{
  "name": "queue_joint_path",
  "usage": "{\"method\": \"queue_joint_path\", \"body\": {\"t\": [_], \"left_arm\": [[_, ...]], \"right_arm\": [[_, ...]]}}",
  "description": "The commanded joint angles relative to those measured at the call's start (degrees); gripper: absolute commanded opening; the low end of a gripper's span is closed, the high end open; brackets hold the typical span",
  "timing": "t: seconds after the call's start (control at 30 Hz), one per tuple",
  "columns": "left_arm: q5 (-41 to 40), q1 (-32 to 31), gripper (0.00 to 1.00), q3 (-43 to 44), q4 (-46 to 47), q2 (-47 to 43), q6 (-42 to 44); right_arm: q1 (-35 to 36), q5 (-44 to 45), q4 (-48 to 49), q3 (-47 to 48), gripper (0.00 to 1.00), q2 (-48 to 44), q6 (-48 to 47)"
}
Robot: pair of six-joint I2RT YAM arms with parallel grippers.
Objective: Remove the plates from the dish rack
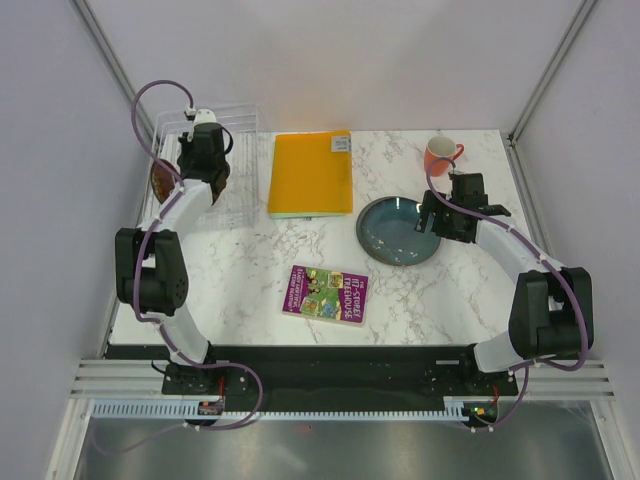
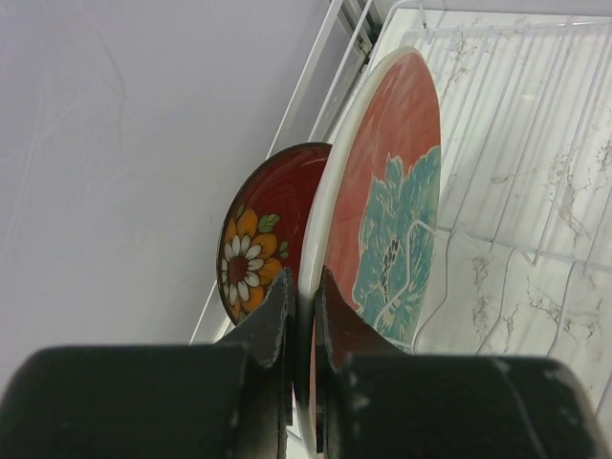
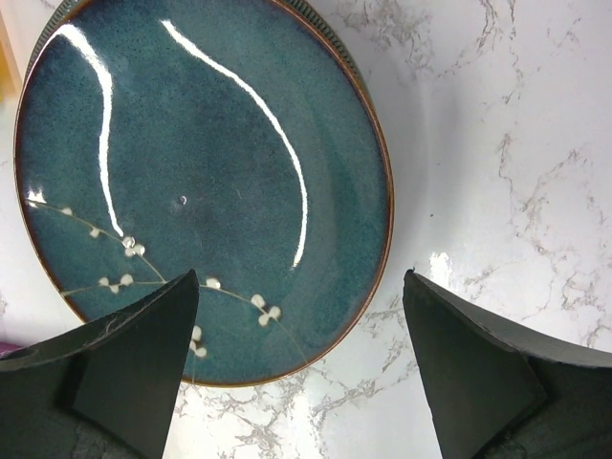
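The clear dish rack (image 1: 240,118) stands at the far left; its wire dividers (image 2: 535,172) show in the left wrist view. The red plate with teal blotches (image 2: 392,182) stands on edge in it. The smaller dark red plate (image 2: 260,234) with a daisy (image 1: 158,180) stands just behind it and shows beside the arm. My left gripper (image 1: 205,150) (image 2: 304,296) is shut on the red plate's white rim. The glossy dark teal plate (image 1: 398,231) (image 3: 191,172) lies flat on the table. My right gripper (image 1: 440,215) (image 3: 301,287) is open and empty above its right edge. The grey-green plate is mostly hidden under the teal plate.
An orange folder (image 1: 311,172) lies between the rack and the teal plate. An orange mug (image 1: 440,155) stands at the far right, just behind my right gripper. A purple and green book (image 1: 327,294) lies near the front middle. White walls enclose the table on three sides.
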Motion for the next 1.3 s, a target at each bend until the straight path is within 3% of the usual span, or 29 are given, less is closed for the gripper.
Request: {"method": "queue_joint_path", "body": {"t": [0.0, 0.33, 0.5, 0.67, 0.8, 0.87, 0.9, 0.97, 1.13, 1.27], "left_arm": [[-6.34, 1.11, 0.02, 6.53, 5.88, -2.98, 2.28], [-7.92, -1.27, 0.02, 12.25, 8.77, -5.01, 12.47], [-10.2, -3.99, 0.02, 10.14, 16.24, -7.55, 20.37], [-9.95, -9.16, 0.02, 10.49, 13.8, -12.47, 19.61], [-5.64, -14.09, 0.02, 13.73, -6.18, -18.09, 5.6], [-0.73, -16.99, 0.02, 15.15, -12.64, -20.2, -0.32], [1.81, -17.61, 0.02, 15.41, -15.54, -22.82, -7.48], [11.73, -18.32, 0.02, 14.1, -21.7, -25.74, -14.81], [34.73, -18.32, 0.02, 4.98, -21.99, -34.08, -33.02], [49.97, -18.32, 0.02, -4.17, -12.36, -36.99, -42.7]], "right_arm": [[0.23, -0.77, 1.58, 0.33, 0.95, -0.53, -0.55], [0.15, -2.44, 2.11, -0.55, 0.95, -1.14, -0.37], [0.15, -2.88, 2.02, -0.46, 0.95, -2.02, -0.28], [0.23, -3.59, 0.79, 0.24, 0.94, -5.44, -0.46], [0.15, -2.88, -1.49, 2.17, 0.95, -10.1, -1.07], [0.15, -5.33, -1.94, 2.53, 0.96, -13.08, -1.43], [0.15, -6.39, -1.94, 2.7, 0.96, -13.97, -1.34], [0.15, -10.76, -1.59, 2.79, 0.96, -16.25, -0.55], [0.41, -18.95, 1.83, 1.74, 0.96, -19.24, 2.52], [1.11, -25.37, 8.86, -1.68, 0.96, -21.88, 7.44]]}}
